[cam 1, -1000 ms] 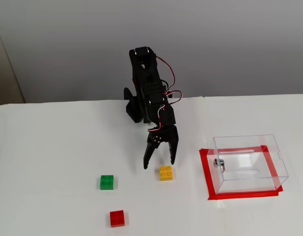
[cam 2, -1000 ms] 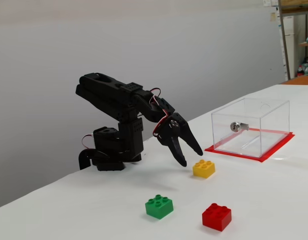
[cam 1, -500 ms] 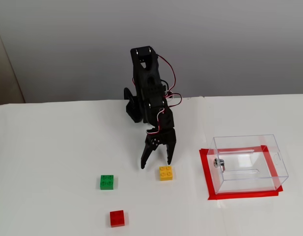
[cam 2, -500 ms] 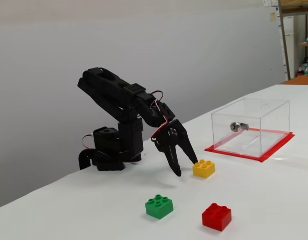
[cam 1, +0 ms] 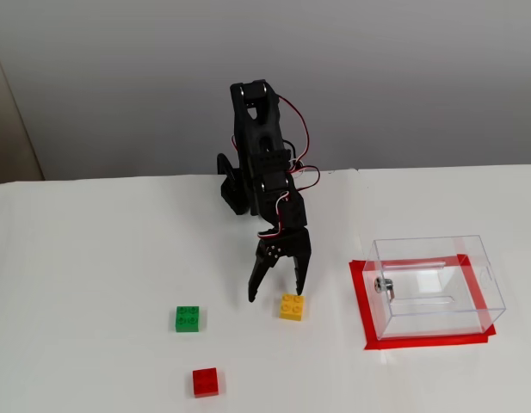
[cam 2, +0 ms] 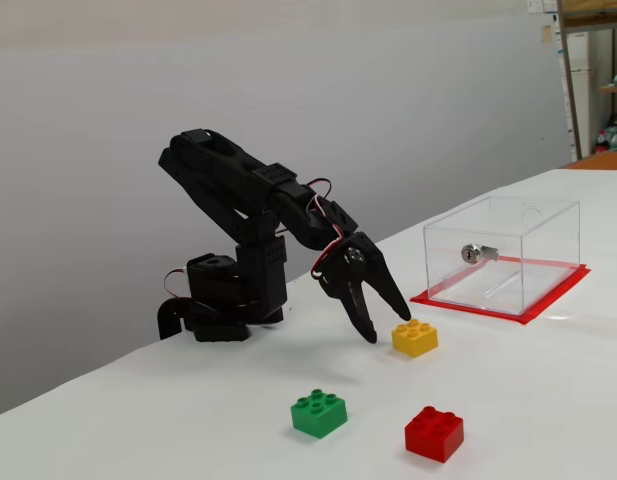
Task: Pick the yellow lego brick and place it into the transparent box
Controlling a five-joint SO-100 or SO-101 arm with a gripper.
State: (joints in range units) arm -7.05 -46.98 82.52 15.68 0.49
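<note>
The yellow lego brick (cam 1: 292, 306) lies on the white table, also seen in the other fixed view (cam 2: 415, 337). My black gripper (cam 1: 277, 294) is open and tilted down, with its fingertips just above and beside the brick (cam 2: 386, 325); one finger reaches the brick's near edge, the other is to its left. It holds nothing. The transparent box (cam 1: 435, 286) stands on a red rectangle to the right of the brick, with a small metal fitting on its left wall (cam 2: 478, 254). The box looks empty.
A green brick (cam 1: 188, 318) lies left of the yellow one and a red brick (cam 1: 206, 381) lies nearer the front edge. The arm's base (cam 2: 223, 305) stands at the back of the table, by the grey wall.
</note>
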